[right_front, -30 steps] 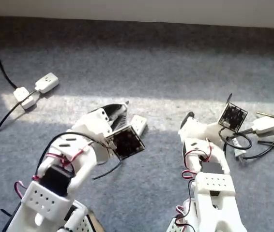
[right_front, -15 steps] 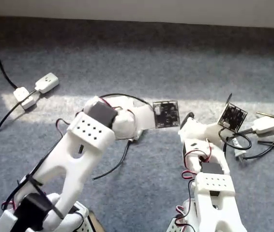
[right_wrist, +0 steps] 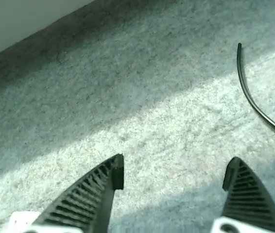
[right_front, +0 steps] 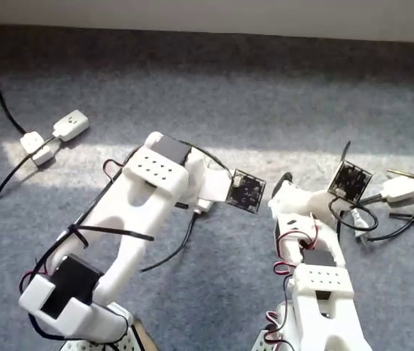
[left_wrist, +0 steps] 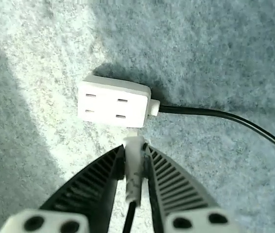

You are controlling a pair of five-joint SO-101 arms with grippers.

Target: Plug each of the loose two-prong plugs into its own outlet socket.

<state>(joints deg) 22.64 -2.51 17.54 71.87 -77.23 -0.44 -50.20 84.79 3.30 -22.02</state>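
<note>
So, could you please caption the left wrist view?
Left gripper shut on a white plug, beside an outlet socket on grey carpet.

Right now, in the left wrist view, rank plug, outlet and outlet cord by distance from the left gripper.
1. Plug: clamped in the left gripper jaws.
2. Outlet: just ahead of the jaws, on the carpet.
3. Cord: leaves the outlet's end, trailing away to one side.
</note>
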